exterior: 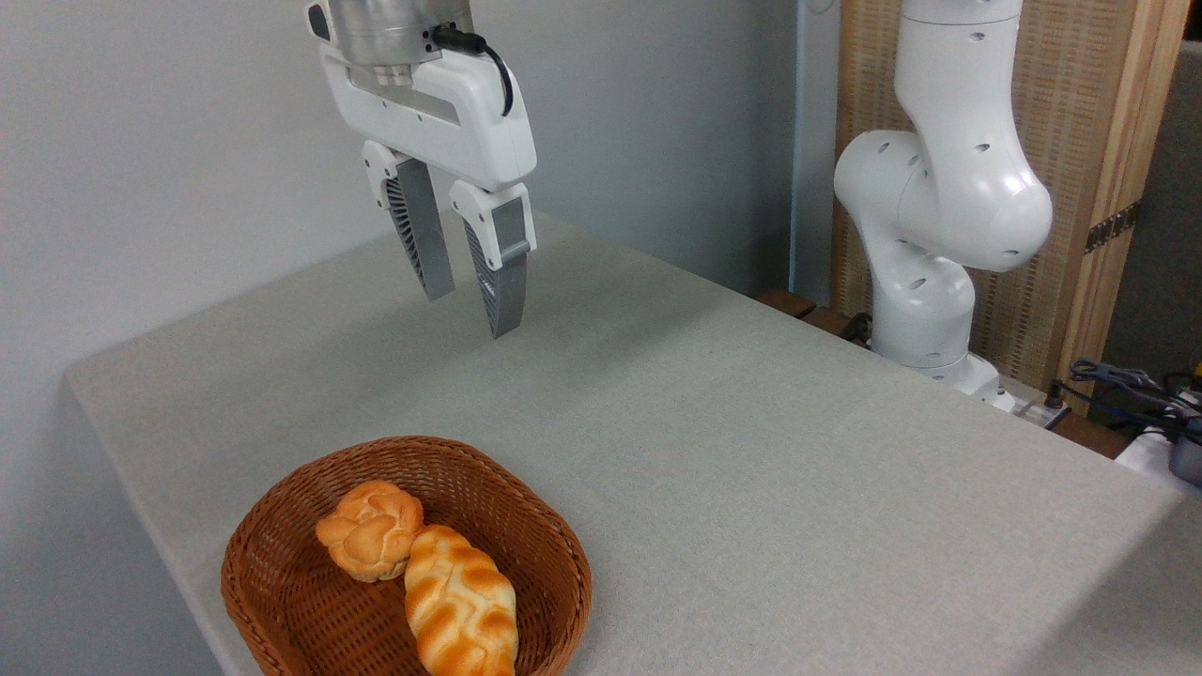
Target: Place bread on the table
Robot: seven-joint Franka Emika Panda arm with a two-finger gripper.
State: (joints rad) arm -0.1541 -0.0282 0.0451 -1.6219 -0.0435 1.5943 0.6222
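The bread (370,530), a small round orange-golden bun with a knotted top, lies inside a brown wicker basket (526,521) at the front left of the table (751,441). It touches a longer braided loaf (461,603) on its right. My gripper (471,310) hangs high above the table's far left part, well behind and above the basket. Its two grey ribbed fingers (419,230) stand apart and point down, with nothing between them.
The arm's white base and lower joints (939,244) stand past the table's far right edge. Cables and a connector (1141,390) lie at the right. A pale wall runs behind the table, with a wooden screen (1099,122) at the back right.
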